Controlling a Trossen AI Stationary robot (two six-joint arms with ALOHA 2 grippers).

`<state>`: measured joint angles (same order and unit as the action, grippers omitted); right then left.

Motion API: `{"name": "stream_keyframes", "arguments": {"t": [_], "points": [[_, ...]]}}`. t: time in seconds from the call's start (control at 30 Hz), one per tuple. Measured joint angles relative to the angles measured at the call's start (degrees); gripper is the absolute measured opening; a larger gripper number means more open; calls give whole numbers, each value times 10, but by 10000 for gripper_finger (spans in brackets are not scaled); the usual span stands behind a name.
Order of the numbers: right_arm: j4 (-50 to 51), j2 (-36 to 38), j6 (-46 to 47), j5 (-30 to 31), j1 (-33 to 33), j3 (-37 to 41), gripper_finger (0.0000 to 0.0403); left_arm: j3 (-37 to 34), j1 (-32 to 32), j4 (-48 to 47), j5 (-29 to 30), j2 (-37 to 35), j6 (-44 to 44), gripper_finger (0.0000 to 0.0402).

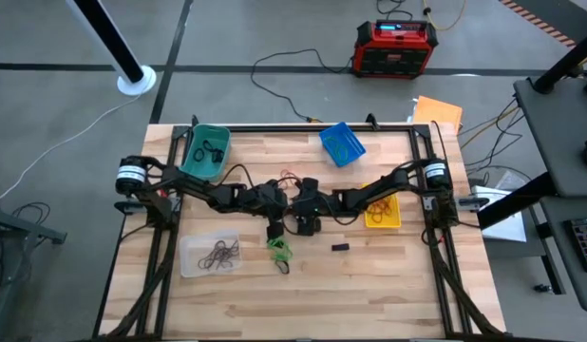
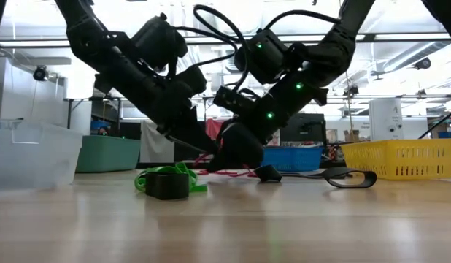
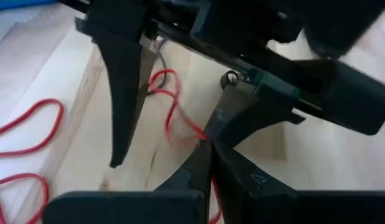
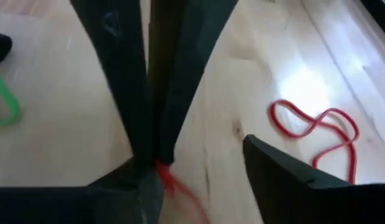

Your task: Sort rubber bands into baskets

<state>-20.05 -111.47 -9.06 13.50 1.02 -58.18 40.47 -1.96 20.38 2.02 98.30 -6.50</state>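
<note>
My left gripper [image 3: 208,146] is shut on a red rubber band [image 3: 171,102] near the table's middle [image 1: 292,201]. My right gripper [image 4: 192,155] is open, and its two fingers stand on either side of the left gripper's shut tips [image 4: 152,155]; whether they touch, I cannot tell. More red rubber bands [image 4: 317,130] lie loose on the wood beside them. Green rubber bands [image 1: 279,249] lie nearer the front edge. The teal [image 1: 206,152], blue [image 1: 342,142], yellow [image 1: 382,214] and clear [image 1: 210,255] baskets stand around the middle. My left gripper pinches a strand of the red rubber band [image 3: 202,135] between its two fingertips. The fingers slant down at it from the table's left. The band trails slack from the tips onto the wood [image 3: 161,78].
A small black block [image 1: 340,247] lies right of the green bands. The clear basket holds dark bands, the blue one green bands. A black band [image 2: 349,177] lies flat in front of the yellow basket [image 2: 401,157]. Both arms crowd the table's middle.
</note>
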Motion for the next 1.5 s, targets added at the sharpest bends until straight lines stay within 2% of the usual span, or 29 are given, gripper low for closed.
{"name": "stream_keyframes", "arguments": {"t": [0.3, 0.33, 0.6, 0.8, 1.0, 1.1, 1.27, 1.37, 1.5], "points": [[15, 10, 1, -5, -2, 3, 26, 0, -1, -4, 20, -2, -27, 8], [18, 11, 0, -4, -2, 3, 19, 0, -2, -5, 17, -3, -29, 15], [63, 40, 20, -4, -3, 3, 9, 0, -2, -20, 15, -37, -15, 101], [184, 108, 61, -5, -3, -7, 9, 0, -2, -77, 21, -106, 4, 142], [381, 205, 104, -79, -3, -27, 9, 0, -2, -114, 35, -156, 5, 148], [511, 252, 153, -95, -3, -35, 9, 0, -1, -116, 35, -163, 3, 148], [683, 322, 265, -73, -3, -32, 9, -1, 0, -114, 35, -153, 0, 148], [744, 355, 330, -66, -4, -26, 9, -1, 0, -115, 35, -144, 0, 148], [791, 387, 382, -15, -4, -8, 9, -1, 0, -115, 35, -133, 0, 148]]}}
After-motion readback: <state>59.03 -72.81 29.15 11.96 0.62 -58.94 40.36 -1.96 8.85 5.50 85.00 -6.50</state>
